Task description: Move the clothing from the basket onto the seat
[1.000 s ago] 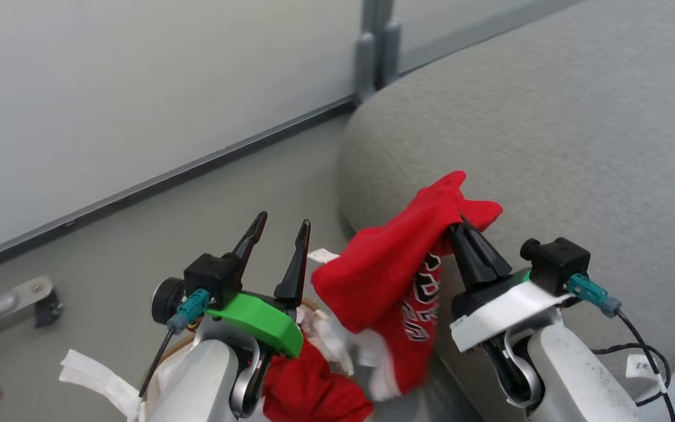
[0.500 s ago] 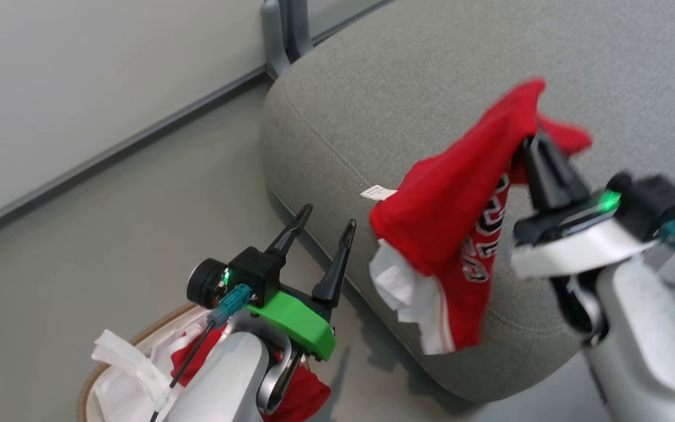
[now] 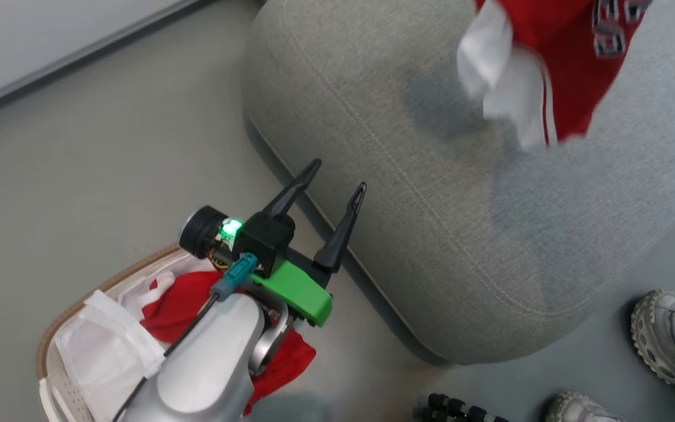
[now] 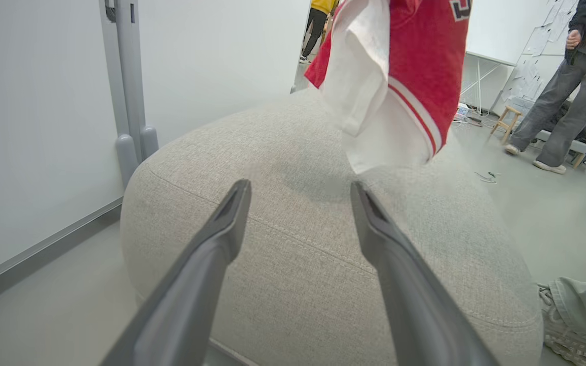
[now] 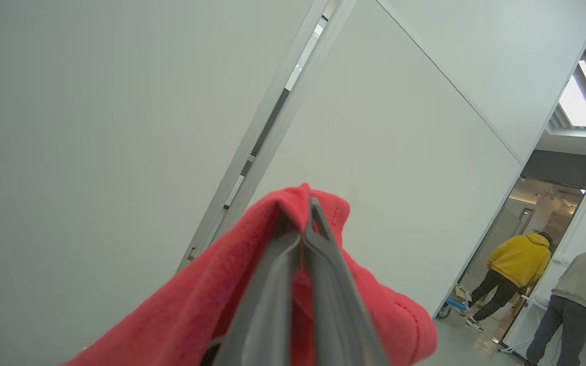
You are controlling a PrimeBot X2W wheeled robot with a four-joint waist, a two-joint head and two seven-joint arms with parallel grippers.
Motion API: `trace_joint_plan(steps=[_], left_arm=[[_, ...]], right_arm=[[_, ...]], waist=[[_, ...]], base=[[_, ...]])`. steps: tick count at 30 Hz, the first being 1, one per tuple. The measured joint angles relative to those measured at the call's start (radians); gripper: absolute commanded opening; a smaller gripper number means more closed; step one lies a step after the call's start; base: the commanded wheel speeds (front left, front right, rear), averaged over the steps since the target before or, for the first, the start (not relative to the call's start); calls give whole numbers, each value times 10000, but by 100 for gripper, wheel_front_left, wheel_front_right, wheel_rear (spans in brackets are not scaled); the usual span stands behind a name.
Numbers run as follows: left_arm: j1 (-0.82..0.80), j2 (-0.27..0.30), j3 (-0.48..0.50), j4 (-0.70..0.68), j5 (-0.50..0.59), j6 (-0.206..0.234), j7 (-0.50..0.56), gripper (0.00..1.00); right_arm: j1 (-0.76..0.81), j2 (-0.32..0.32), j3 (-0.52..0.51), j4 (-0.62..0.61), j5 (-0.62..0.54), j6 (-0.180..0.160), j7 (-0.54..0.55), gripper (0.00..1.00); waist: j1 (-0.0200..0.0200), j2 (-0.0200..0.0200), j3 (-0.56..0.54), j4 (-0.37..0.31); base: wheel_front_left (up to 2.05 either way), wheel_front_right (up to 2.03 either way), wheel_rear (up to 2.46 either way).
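Head view puts the red garment [image 3: 572, 64] at one o'clock, hanging in the air over the seat [image 3: 408, 193]. Its white-trimmed hem is the lowest part and seems to be just clear of the grey fabric. In the right wrist view the right tool [image 5: 307, 213] has its two fingers pressed fully together on a small fold of that garment [image 5: 272, 284], and the rest drapes away below.

The main risk, as I judge it, is that thin pinch. The whole weight hangs from one fold near the fingertips, so a sharp swing could pull the cloth free before it is well over the cushion.

A second risk is the drop point. The seat's corner at nine o'clock is rounded, and a release too near it could let the jersey slide to the floor.

Outward from there, the left tool [image 3: 338, 177] stands spread wide and holds nothing. It is at seven o'clock from the garment, just beside the seat's lower edge. Below it the basket [image 3: 116, 273] at eight o'clock holds the remaining clothing [image 3: 179, 305], so the job is only partly done.

A person's shoe [image 3: 671, 340] rests on the floor at four o'clock, near the seat. A wide sweep of the right arm could come close to that person.
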Motion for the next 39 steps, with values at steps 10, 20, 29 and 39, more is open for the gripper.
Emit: trace_joint_plan(steps=[10,20,29,39], left_arm=[[-904,405,-583,61,-65,0,0,100],[-1200,407,-644,288,-230,0,0,100],[-917,265,-261,477,-316,0,0,100],[35,-82,520,395,-274,-4,0,100]], right_arm=[[-1638,-199,-468,3396,-978,0,-8,0],[-679,157,-1856,6663,-1260,0,-8,0],[1611,541,-3081,6564,-1262,0,-8,100],[4306,1365,-3781,4013,-1223,0,-8,100]], waist=[[1,0,1457,725],[2,0,2240,1732],[1,-1,1894,2038],[0,0,558,2137]], base=[[0,0,0],[0,0,0],[0,0,0],[0,0,0]])
